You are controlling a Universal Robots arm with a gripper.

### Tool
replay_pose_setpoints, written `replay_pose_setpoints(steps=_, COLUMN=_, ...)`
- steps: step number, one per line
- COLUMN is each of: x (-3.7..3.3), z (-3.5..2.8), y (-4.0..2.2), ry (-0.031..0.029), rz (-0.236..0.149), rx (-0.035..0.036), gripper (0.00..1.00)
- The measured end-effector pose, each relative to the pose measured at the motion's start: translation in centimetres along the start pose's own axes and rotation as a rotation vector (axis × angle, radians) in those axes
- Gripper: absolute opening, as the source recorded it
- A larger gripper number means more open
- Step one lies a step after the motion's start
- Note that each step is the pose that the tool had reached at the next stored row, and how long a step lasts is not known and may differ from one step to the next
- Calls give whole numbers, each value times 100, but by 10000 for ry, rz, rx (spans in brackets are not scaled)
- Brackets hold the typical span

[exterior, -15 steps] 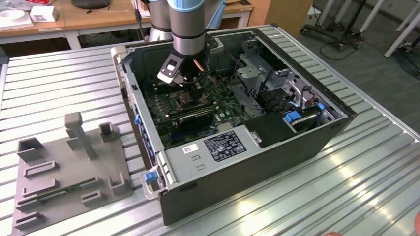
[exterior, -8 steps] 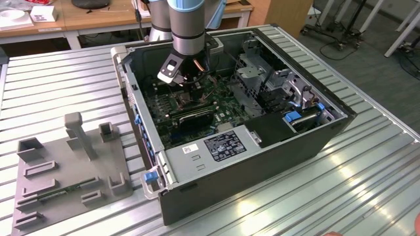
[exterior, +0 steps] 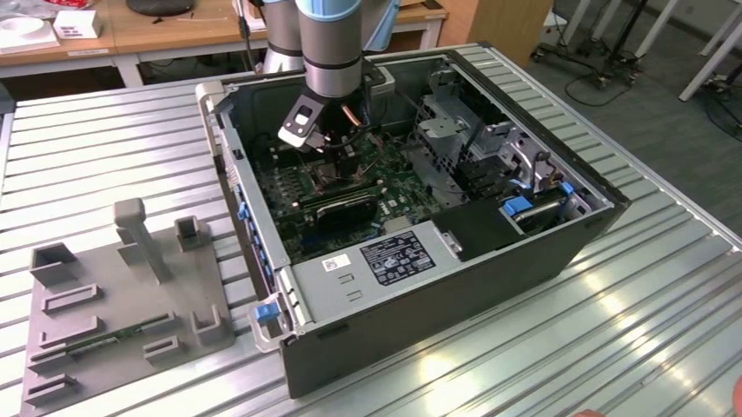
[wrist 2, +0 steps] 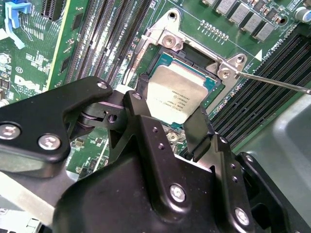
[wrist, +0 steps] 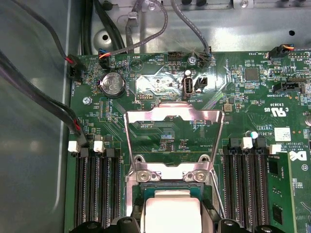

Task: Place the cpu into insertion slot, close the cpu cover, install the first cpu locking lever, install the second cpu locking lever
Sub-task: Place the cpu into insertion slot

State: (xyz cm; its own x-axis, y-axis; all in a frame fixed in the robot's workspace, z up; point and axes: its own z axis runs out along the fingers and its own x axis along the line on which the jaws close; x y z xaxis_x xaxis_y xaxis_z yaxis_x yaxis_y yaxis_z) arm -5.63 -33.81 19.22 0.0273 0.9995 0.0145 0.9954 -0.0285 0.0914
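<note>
The cpu (wrist 2: 177,92), a flat silvery-tan square, sits in or just over the insertion slot (wrist 2: 198,57) on the green motherboard. My gripper (wrist 2: 167,116) is shut on it, with a black finger against each of two opposite edges. In the first wrist view the cpu (wrist: 172,216) shows between the fingers, over the black insertion slot (wrist: 170,186). The cpu cover (wrist: 170,115), a silvery frame with a cut-out centre, stands flipped open beyond the slot. A thin locking lever (wrist 2: 277,83) sticks out loose beside the slot. In the exterior view my gripper (exterior: 342,161) is down inside the open computer case.
Long black memory slots (wrist: 95,189) flank the socket on both sides. A coin battery (wrist: 112,85) and cables (wrist: 48,107) lie near the case wall. A grey drive cage (exterior: 447,130) stands close by. A grey fixture (exterior: 116,287) sits on the slatted table.
</note>
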Motion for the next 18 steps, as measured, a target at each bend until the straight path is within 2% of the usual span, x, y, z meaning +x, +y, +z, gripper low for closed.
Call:
replay_pose_setpoints(steps=3, x=1, z=3, y=1, ry=7, rz=0, rx=-4, gripper=55)
replay_pose_setpoints(steps=4, x=1, z=2, y=1, ry=5, rz=0, rx=-3, gripper=62)
replay_pose_setpoints(steps=9, x=0, z=-1, y=1, ry=0, rz=0, rx=0, gripper=62)
replay_pose_setpoints(steps=13, x=1, z=-46, y=5, ry=0, rz=0, rx=0, gripper=62)
replay_pose_setpoints(steps=18, x=1, z=-51, y=6, ry=2, rz=-1, rx=-1, gripper=62)
